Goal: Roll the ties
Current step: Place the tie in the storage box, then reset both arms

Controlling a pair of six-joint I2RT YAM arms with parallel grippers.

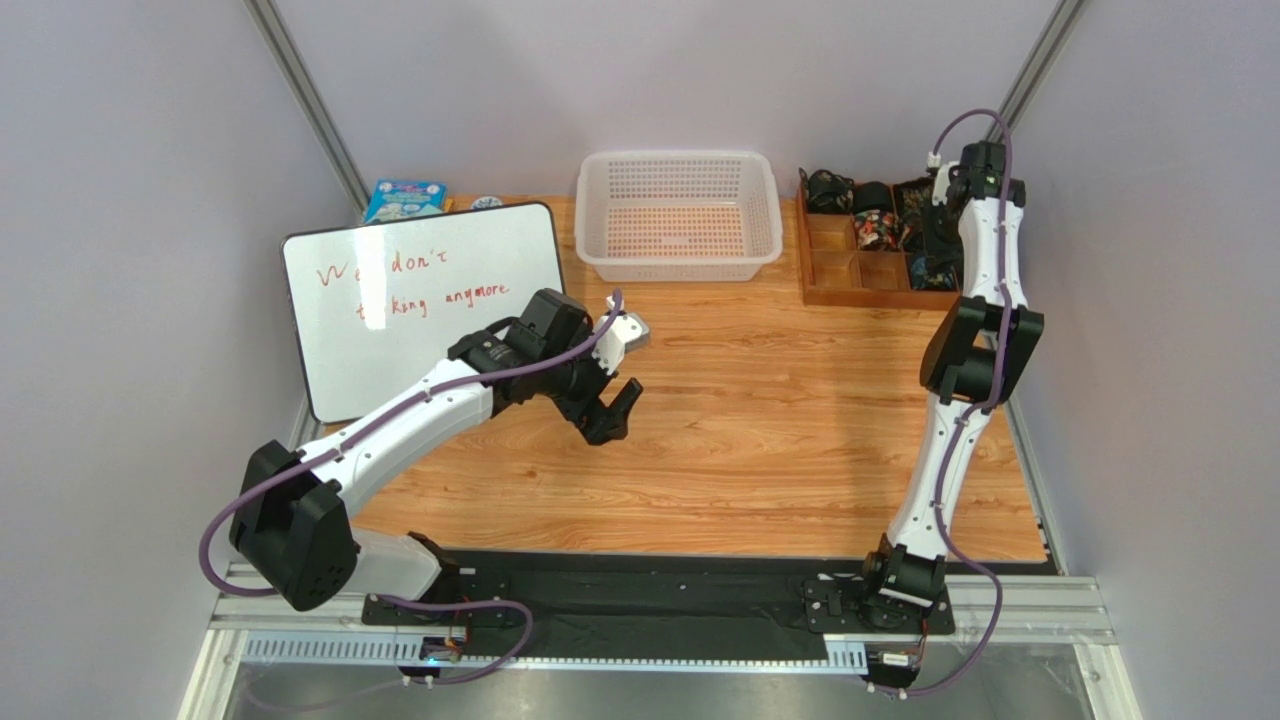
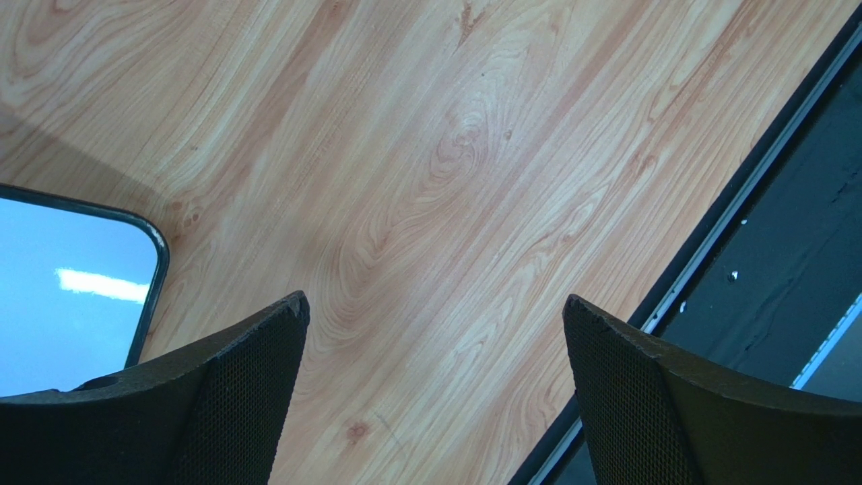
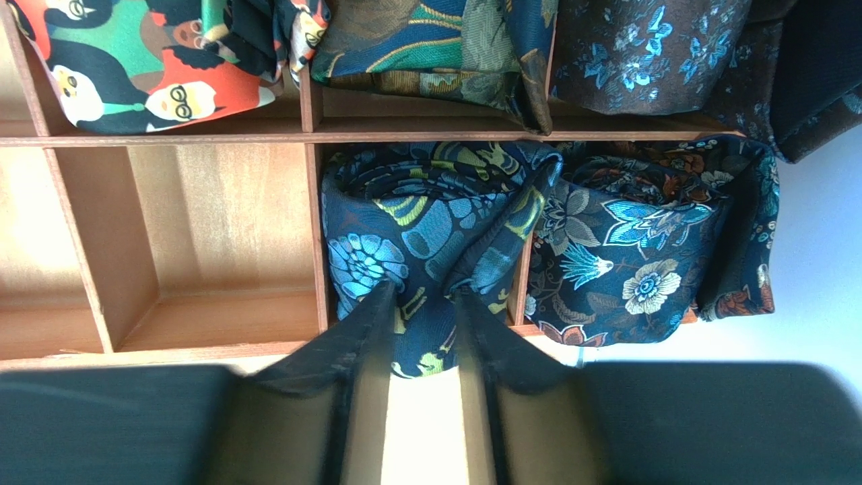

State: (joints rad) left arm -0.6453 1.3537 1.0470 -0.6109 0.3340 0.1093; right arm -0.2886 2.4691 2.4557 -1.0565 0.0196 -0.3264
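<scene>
In the right wrist view, rolled ties fill a wooden compartment tray (image 3: 314, 217). A black tie with teal and yellow paisley (image 3: 425, 217) sits in the middle compartment, and part of it bulges over the tray's near edge. My right gripper (image 3: 425, 300) is shut on that bulging fold, one finger on each side. A dark floral tie (image 3: 648, 253) lies beside it, and a bright tie printed with faces (image 3: 132, 61) sits in the back row. My left gripper (image 1: 613, 408) hangs open over bare wood, with nothing between its fingers (image 2: 243, 394).
A white mesh basket (image 1: 679, 210) stands at the back centre, left of the wooden tray (image 1: 842, 278). A whiteboard (image 1: 421, 300) lies at the left, with a small blue box (image 1: 403, 198) behind it. Two tray compartments (image 3: 192, 232) left of the paisley tie hold nothing.
</scene>
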